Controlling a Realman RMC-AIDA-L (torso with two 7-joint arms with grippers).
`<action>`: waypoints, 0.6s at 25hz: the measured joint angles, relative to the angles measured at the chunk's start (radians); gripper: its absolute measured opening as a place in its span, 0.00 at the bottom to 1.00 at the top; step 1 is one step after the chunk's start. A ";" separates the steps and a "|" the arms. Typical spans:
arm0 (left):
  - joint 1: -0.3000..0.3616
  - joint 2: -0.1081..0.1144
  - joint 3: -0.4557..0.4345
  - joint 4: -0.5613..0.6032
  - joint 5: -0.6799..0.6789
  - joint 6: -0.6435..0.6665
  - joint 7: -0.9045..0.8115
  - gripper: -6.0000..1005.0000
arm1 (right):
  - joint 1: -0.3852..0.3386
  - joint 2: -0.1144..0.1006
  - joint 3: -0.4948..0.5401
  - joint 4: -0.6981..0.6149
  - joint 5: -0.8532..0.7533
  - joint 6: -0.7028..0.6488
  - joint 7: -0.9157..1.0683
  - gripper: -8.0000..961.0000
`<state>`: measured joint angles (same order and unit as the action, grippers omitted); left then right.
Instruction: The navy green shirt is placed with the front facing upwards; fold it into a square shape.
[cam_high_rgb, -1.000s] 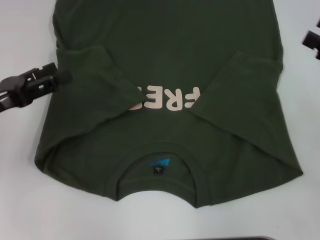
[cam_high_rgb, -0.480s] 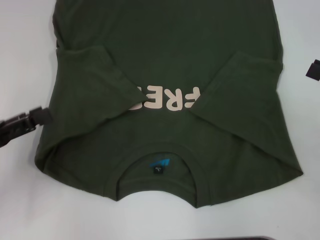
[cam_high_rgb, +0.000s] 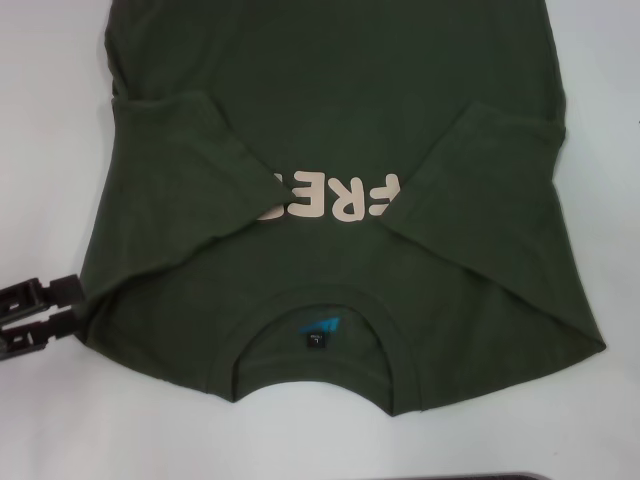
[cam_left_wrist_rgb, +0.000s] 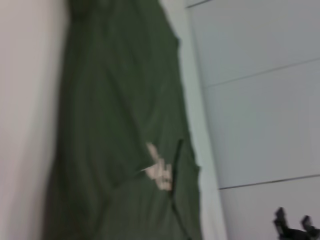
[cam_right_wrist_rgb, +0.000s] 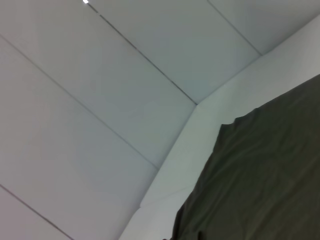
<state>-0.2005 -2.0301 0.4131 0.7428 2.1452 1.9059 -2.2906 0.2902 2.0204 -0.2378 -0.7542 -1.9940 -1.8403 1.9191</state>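
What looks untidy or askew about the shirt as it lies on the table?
The navy green shirt has both sleeves folded inward over the chest, hiding part of the cream lettering. The folds are uneven, so its outline is lopsided. The left gripper sits at the shoulder corner.

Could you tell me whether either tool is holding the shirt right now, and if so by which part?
Nothing is held. The left tool hovers open above the table beside the shirt, at its shoulder edge; the right tool is out of view.

Matt, soft dark olive cloth of the navy green shirt (cam_high_rgb: 330, 130), faintly creased, ribbed knit collar (cam_high_rgb: 318, 298), smooth flat cream lettering (cam_high_rgb: 335, 198), left gripper (cam_high_rgb: 60, 305) at eight o'clock in matt black plastic, smooth white table (cam_high_rgb: 40, 90) with slight sheen
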 joint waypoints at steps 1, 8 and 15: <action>0.000 0.003 -0.001 0.002 0.011 -0.005 -0.011 0.78 | 0.000 -0.001 -0.001 0.001 0.000 0.002 0.000 0.68; -0.016 0.008 0.006 0.002 0.070 -0.107 -0.073 0.77 | 0.006 0.006 -0.005 0.002 -0.002 0.006 0.002 0.68; -0.037 0.010 0.006 0.000 0.109 -0.171 -0.104 0.77 | 0.005 0.007 0.001 0.005 0.000 0.017 0.003 0.68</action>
<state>-0.2372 -2.0202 0.4191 0.7432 2.2544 1.7351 -2.3945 0.2955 2.0276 -0.2373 -0.7491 -1.9937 -1.8237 1.9224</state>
